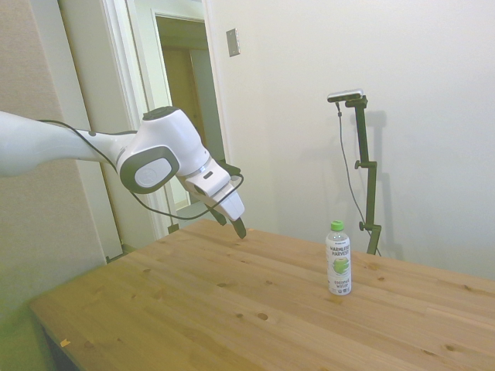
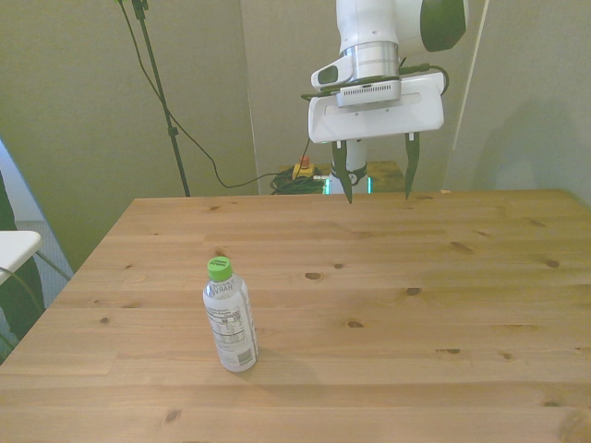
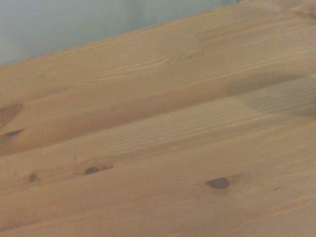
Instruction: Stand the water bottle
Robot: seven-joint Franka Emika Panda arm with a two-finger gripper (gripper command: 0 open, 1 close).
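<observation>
While the water bottle [image 2: 229, 317] stands straight up on the wooden surface [image 2: 388, 305], green cap on top, the end effector [image 2: 378, 180] hangs in the air well apart from it. In the front view the bottle is near and to the left; the end effector is far back. Its fingers are spread wide, point down and hold nothing. The job looks done.
</observation>
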